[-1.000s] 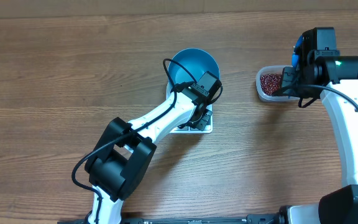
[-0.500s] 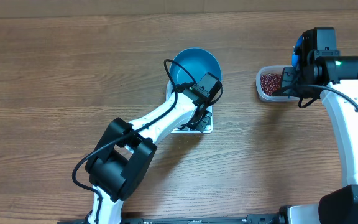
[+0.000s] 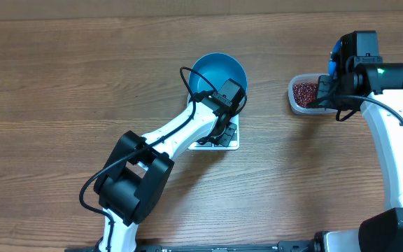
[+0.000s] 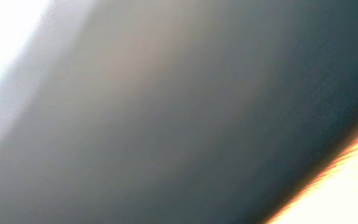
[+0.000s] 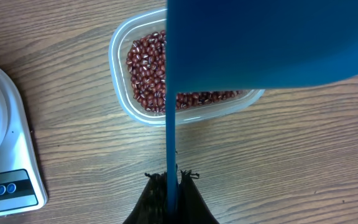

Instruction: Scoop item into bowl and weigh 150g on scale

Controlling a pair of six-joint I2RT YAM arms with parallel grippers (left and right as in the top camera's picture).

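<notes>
Blue scoop [image 5: 260, 43] pinched by its handle in right gripper [image 5: 171, 186], beans [image 5: 148, 68] just ahead of it. Looks like the scooping step; next, dip in. Left gripper [image 3: 222, 129] closed at bowl [image 3: 219, 73], hold unclear.

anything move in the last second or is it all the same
The left arm edged slightly to the left, its wrist over the bowl and scale. No grab or release shows. The right tool stays shut on the scoop over the tub of beans; bowl, scale and tub have not moved.
</notes>
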